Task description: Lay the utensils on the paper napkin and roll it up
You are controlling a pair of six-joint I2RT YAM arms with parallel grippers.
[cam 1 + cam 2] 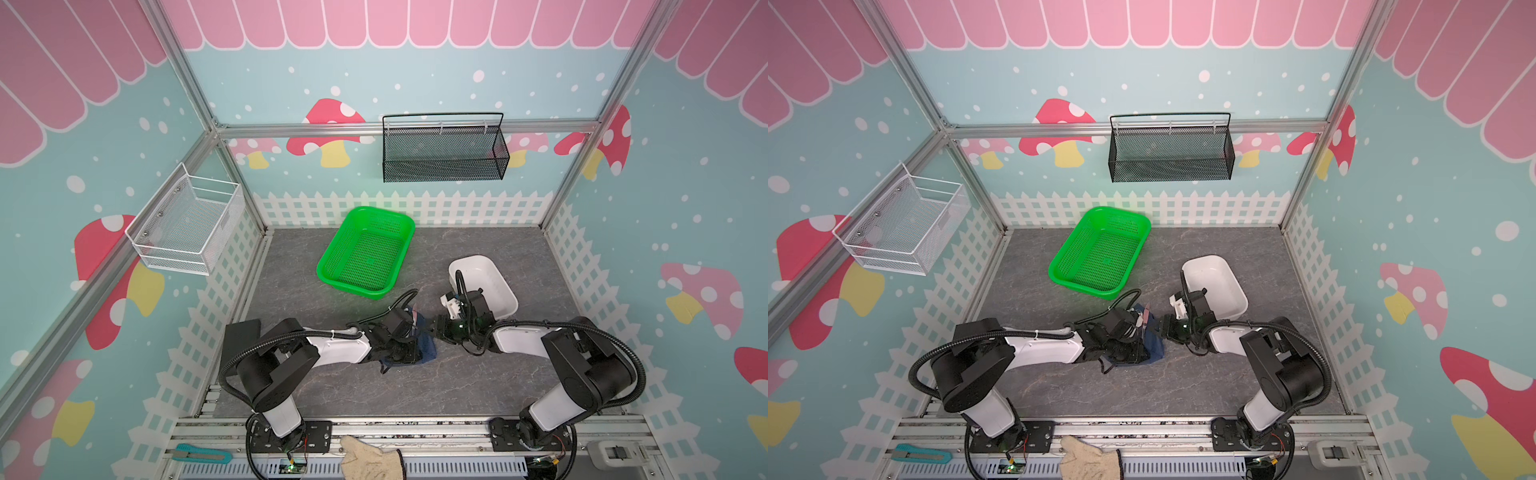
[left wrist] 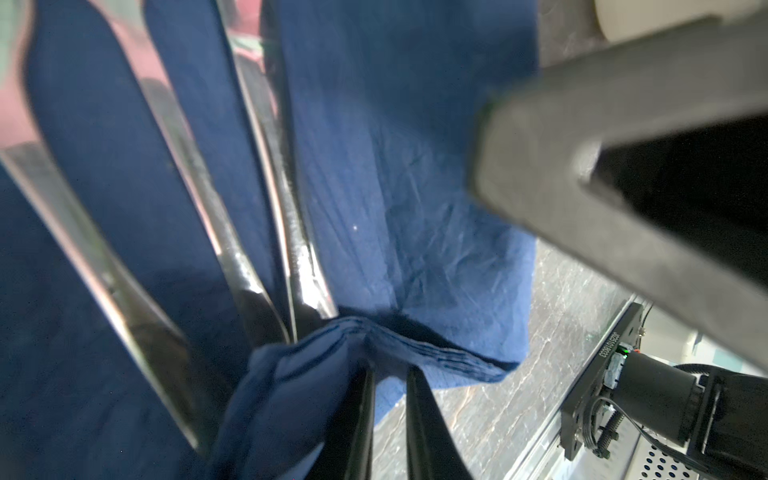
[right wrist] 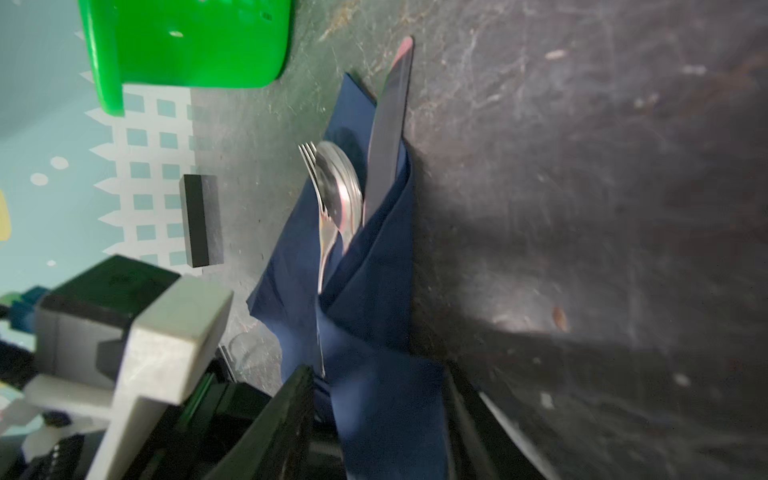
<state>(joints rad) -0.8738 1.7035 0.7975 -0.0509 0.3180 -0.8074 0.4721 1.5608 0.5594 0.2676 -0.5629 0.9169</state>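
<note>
Right wrist view looks low along the grey bench. Both top views show a green basket toward the back of it and a white tub to the right, neither holding any task item.

The paper napkin sits at the front middle of the bench, between the two arms. It is no longer a flat square, as one flap is folded across into a loose cone.

The left gripper has its jaws drawn nearly together on a bunched fold of the napkin's edge. The right gripper has its jaws apart on either side of the napkin's near end. I cannot tell whether they press on it.

The utensils lie inside the fold, heads sticking out of the open end. The knife reaches furthest, with the spoon beside it and the fork just behind the spoon.

As I judge it, the placing is done and the rolling is about half done. The wrap is slack and lopsided, and it needs more turns to close around the handles.
</note>
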